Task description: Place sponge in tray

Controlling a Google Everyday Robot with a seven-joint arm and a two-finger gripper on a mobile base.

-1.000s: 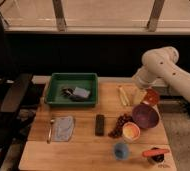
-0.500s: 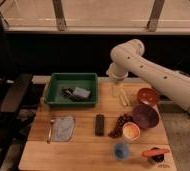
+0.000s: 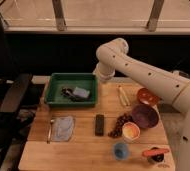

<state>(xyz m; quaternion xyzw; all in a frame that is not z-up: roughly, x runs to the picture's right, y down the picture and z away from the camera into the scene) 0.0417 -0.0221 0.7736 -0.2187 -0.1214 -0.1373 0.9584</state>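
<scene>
The light-blue sponge (image 3: 81, 92) lies inside the green tray (image 3: 55, 89), at its right half, next to a small dark object (image 3: 67, 91). The tray stands at the back left of the wooden table. My white arm reaches in from the right and bends down at the back of the table. Its gripper end (image 3: 102, 76) hangs just past the tray's back right corner, above the table and apart from the sponge. Most of the gripper is hidden by the arm.
A blue-grey cloth (image 3: 63, 127) and a utensil (image 3: 50, 130) lie front left. A black remote (image 3: 99, 124), grapes (image 3: 120, 125), purple bowl (image 3: 144, 116), orange cup (image 3: 130, 131), blue cup (image 3: 120, 149), red bowl (image 3: 147, 96) and yellow sticks (image 3: 123, 95) fill the right. A chair (image 3: 10, 100) stands left.
My arm has swung left from the table's right side to the tray's back right corner. The sponge stays in the tray.
</scene>
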